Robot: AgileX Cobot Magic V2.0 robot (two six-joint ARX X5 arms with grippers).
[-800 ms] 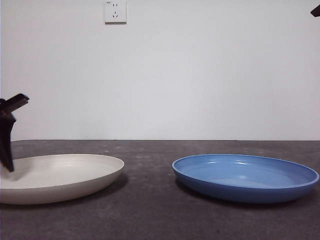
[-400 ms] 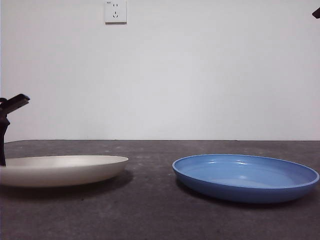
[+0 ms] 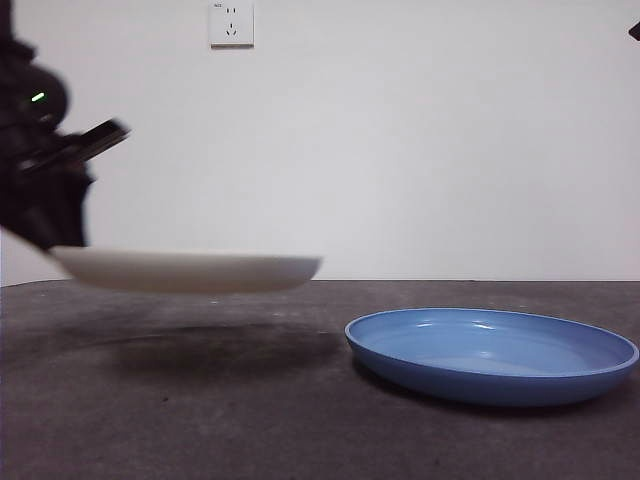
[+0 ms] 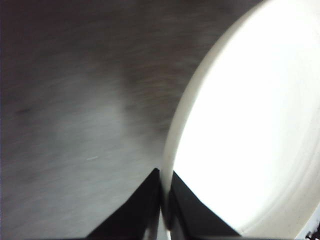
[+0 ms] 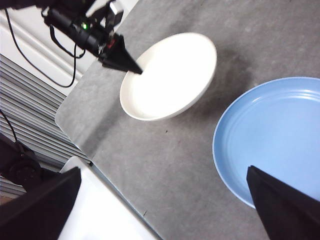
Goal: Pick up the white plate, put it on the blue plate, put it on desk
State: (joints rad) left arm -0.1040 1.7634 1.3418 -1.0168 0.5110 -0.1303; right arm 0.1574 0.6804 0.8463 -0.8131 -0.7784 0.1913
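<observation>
My left gripper is shut on the left rim of the white plate and holds it level in the air, clear of the desk. In the left wrist view the jaws pinch the plate's edge. The blue plate lies flat on the desk to the right, apart from the white plate. The right wrist view shows the white plate, the left gripper and the blue plate from high up. My right gripper is open, empty and well above the desk.
A wall socket sits high on the white back wall. The right arm shows only as a black tip at the top right corner. The desk's rounded corner lies beyond the white plate, with cables and a shutter past it.
The left gripper has lifted the white plate off the desk and carried it to the right, toward the blue plate. The blue plate has not moved.
</observation>
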